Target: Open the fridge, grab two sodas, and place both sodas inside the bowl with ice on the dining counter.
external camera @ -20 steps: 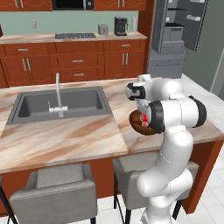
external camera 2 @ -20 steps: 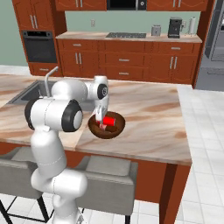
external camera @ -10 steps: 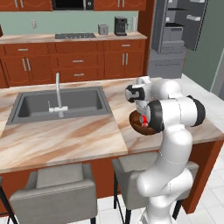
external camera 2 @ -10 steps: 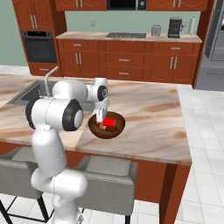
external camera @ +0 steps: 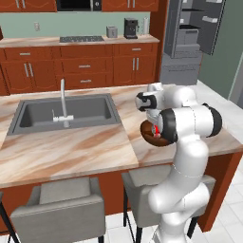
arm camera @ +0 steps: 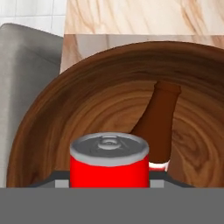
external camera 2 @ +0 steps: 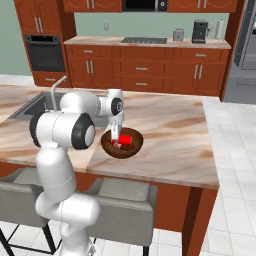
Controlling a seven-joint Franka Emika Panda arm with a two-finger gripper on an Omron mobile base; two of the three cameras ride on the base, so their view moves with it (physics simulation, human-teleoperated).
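Gripper: the gripper [external camera 2: 117, 141] hangs low inside the bowl, its jaws closed around a red can [arm camera: 109, 161], so it holds 1 soda.
Can: it lies on its side between the jaws, silvery top facing sideways, and it looks to be at or near the bowl floor; I cannot tell if it touches the wood.
Second can: I see none; in the right base view the red can [external camera 2: 127, 139] just beside the gripper, inside the bowl, is the held one.
Bottle: a brown bottle [arm camera: 158, 123] lies tilted in the bowl, just behind the held can.
Bowl: the bowl [external camera 2: 106, 145] sits on the counter [external camera 2: 175, 135], near the front edge, to the right of the sink [external camera: 47, 111].
Fridge: the fridge [external camera: 190, 33] stands with a door open, well apart.
Risk 1: if the jaws open while the can is not down, I think it may roll against the bottle.
Risk 2: if the hand lifts without opening fully, it may drag the can out again.
Risk 3: a side push from the fingers may shove the bowl toward the counter edge.
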